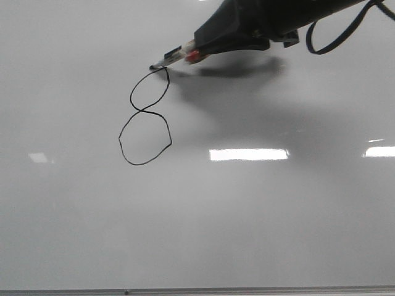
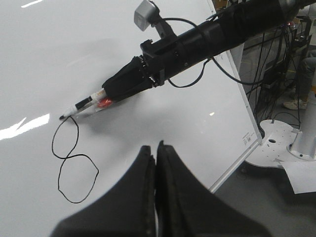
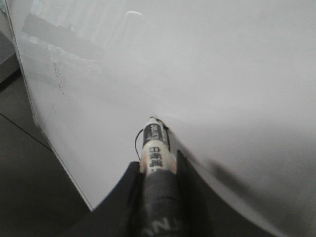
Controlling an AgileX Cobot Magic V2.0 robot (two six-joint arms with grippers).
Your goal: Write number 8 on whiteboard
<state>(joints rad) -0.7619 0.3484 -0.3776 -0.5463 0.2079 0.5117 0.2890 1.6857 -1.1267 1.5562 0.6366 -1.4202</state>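
R claw (image 1: 196, 50) pinches marker (image 1: 173, 57) w/ tip at thin-lined number 8 (image 1: 145, 117) (glossy whiteboard (image 1: 259, 209)); L claw (image 2: 156, 163) pressed together.

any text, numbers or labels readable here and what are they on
"8": hand-drawn in black on the whiteboard, the number 8.
Marker label in the right gripper: black printed characters, too blurred to read.
Small print near the whiteboard's corner in the left wrist view: too small to read.

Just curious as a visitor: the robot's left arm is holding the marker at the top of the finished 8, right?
Not quite. The right pincer holds the marker, its tip at the top of the number 8; the front view shows it. The left pincer is shut and empty.
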